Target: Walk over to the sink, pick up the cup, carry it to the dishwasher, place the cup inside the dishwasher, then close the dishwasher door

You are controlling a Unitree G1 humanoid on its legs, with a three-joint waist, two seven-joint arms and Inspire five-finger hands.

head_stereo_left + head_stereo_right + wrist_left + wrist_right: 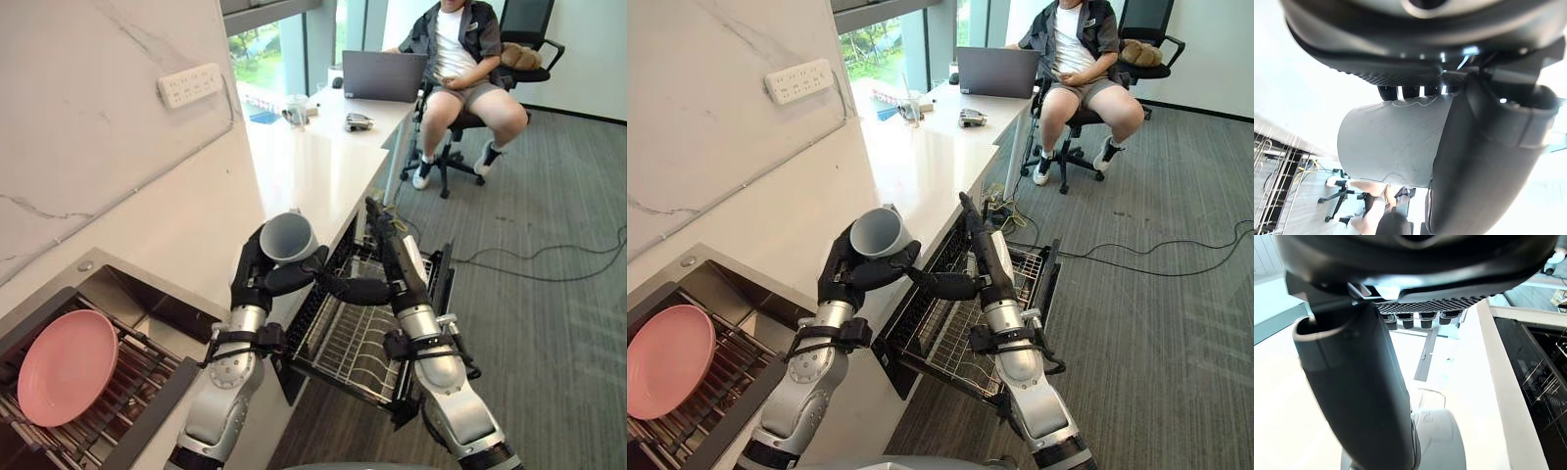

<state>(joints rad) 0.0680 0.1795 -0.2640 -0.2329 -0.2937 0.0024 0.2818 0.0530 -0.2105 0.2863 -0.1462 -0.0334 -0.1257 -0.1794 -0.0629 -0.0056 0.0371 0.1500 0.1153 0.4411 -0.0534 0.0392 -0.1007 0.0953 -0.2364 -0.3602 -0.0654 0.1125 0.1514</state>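
Observation:
A grey cup (pixel 289 238) is held roughly upright in my left hand (pixel 257 279), mouth up, just above the white counter's front edge. In the left wrist view the thumb and fingers curl round the cup (pixel 1391 142). My right hand (pixel 387 250) hovers over the pulled-out dishwasher rack (pixel 348 343) with straight fingers, and its thumb reaches toward the left hand under the cup. The dishwasher is open below the counter edge, its wire rack (pixel 955 338) drawn out. The right wrist view catches the cup (pixel 1442 435) past the thumb.
The sink (pixel 147 313) at lower left holds a wire rack and a pink plate (pixel 67 365). The white counter (pixel 313 166) runs to a desk with a laptop (pixel 382 75), where a person (pixel 460 59) sits in a chair. Grey carpet lies to the right.

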